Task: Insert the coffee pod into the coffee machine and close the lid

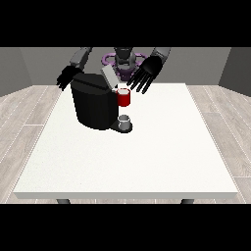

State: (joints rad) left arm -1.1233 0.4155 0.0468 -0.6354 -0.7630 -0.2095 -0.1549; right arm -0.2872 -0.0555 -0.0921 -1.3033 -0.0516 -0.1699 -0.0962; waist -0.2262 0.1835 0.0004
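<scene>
The black coffee machine (pixel 93 103) stands on the white table (pixel 147 157), left of the middle. Its grey lid (pixel 109 76) is tilted up at the top. A red thing at the machine (pixel 124 98) sits on the side facing the view's right. Below it a small grey thing (pixel 125 121) rests on the machine's low base; I cannot tell whether it is the pod. The hand at the view's right (pixel 147 71) hovers just above and right of the red thing, fingers spread and straight, holding nothing. The hand at the view's left (pixel 67 76) hangs behind the machine's far left corner, fingers relaxed.
The table's front edge (pixel 127 195) runs along the bottom. The robot's torso (pixel 124 58) stands behind the far edge. A wooden floor (pixel 24 127) surrounds the table.
</scene>
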